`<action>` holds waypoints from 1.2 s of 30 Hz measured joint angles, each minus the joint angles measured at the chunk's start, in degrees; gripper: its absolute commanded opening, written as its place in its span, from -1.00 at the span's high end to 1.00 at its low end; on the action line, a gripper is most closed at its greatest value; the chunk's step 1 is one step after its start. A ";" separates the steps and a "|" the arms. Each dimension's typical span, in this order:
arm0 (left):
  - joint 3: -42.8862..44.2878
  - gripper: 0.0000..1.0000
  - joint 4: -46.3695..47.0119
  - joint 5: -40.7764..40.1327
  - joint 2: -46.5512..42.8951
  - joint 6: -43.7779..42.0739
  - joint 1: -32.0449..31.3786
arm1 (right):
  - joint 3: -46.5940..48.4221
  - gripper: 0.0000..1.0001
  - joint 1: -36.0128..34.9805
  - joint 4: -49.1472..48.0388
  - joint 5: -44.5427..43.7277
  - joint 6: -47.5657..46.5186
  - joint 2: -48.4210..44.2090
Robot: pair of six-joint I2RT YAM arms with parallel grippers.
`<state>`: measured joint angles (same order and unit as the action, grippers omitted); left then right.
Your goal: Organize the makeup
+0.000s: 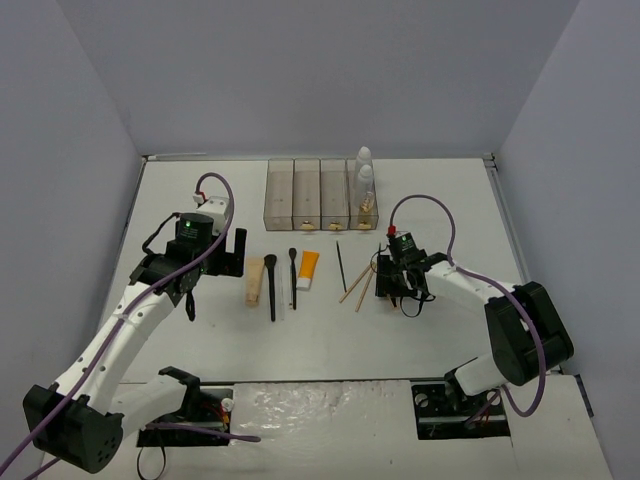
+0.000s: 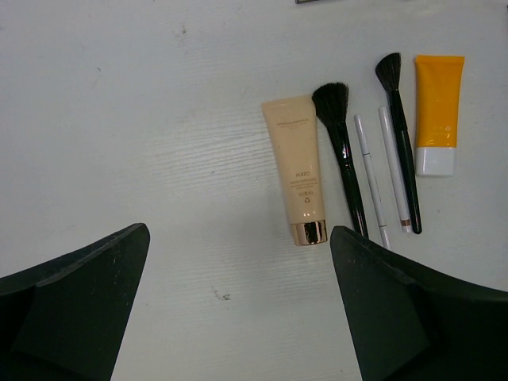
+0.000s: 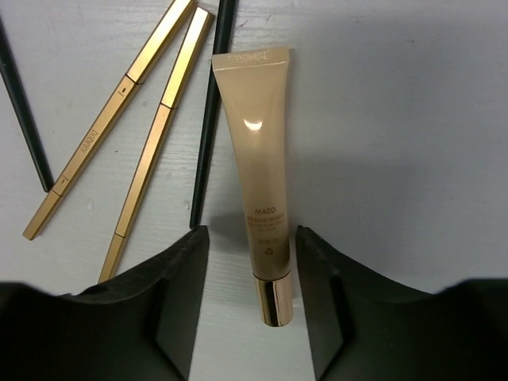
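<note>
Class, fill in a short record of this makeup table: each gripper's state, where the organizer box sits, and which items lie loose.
left gripper: open, over the table, holding nothing
right gripper: open, jaws either side of the slim beige tube, gap visible on one side
organizer box: far side of table, white bottles at its right end
loose items: wide beige tube, black brushes, orange tube, gold sticks

Bright even overhead light, soft shadows, glare spot on slim beige tube (image 3: 252, 175)
</note>
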<state>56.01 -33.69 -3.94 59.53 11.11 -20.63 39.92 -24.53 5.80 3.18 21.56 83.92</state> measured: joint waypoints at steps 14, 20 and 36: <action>-0.07 -0.94 0.13 0.04 0.00 0.00 0.03 | 0.05 1.00 -3.42 0.11 -4.55 0.74 -1.20; -0.09 -0.94 0.13 0.08 0.00 0.00 0.18 | 7.10 1.00 -11.09 2.84 -6.48 0.83 -3.47; -0.32 -0.94 0.07 -1.41 0.58 0.27 1.27 | 51.66 1.00 -11.21 3.10 -10.61 -3.55 20.70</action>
<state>55.69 -33.62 -5.35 60.11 11.39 -19.35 91.58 -35.74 8.91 -7.43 18.01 104.62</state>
